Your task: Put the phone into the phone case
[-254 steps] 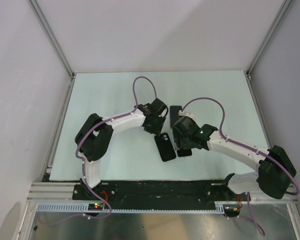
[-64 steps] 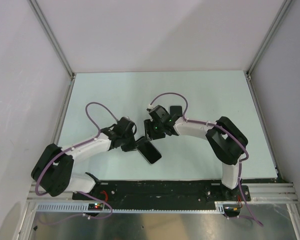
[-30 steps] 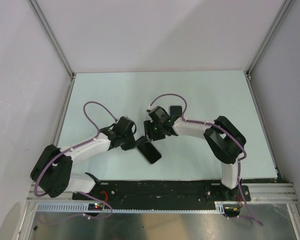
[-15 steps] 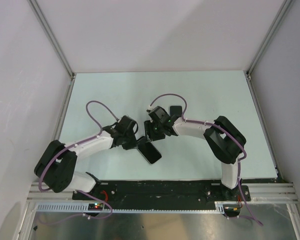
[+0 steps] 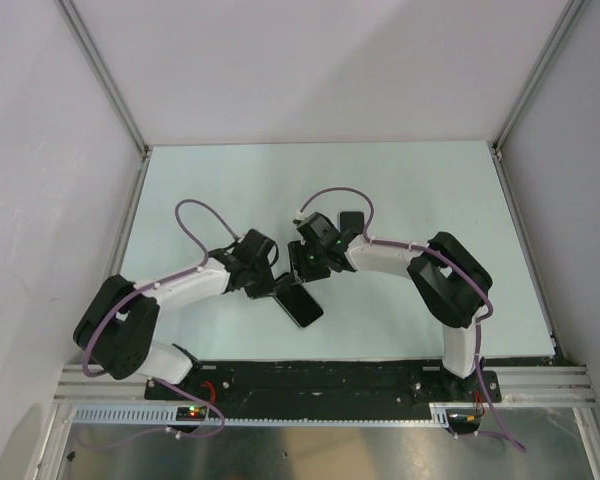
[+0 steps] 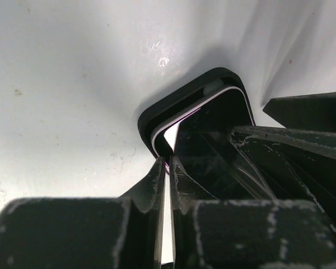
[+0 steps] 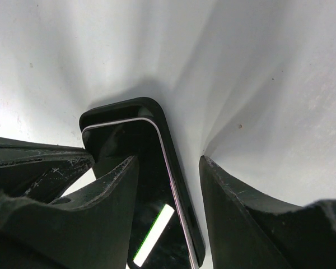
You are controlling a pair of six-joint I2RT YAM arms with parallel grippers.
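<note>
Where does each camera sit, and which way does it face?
Top external: above and behind, facing down at the table; left arm and right arm show.
Left wrist: faces down at a corner of the phone and case; the closed left end effector shows.
Right wrist: faces down at a phone corner; the open right end effector shows.
Both wrist views share the phone.

Left claw (image 5: 271, 286) and right claw (image 5: 304, 270) crowd the far end of the phone case (image 5: 302, 306); its near side and the far tabletop (image 5: 400, 180) lie open.

left arm (image 5: 185, 287) and right arm (image 5: 400, 258) bend inward, left fingers (image 6: 151, 185) pinched together, right fingers (image 7: 246, 213) spread.
</note>
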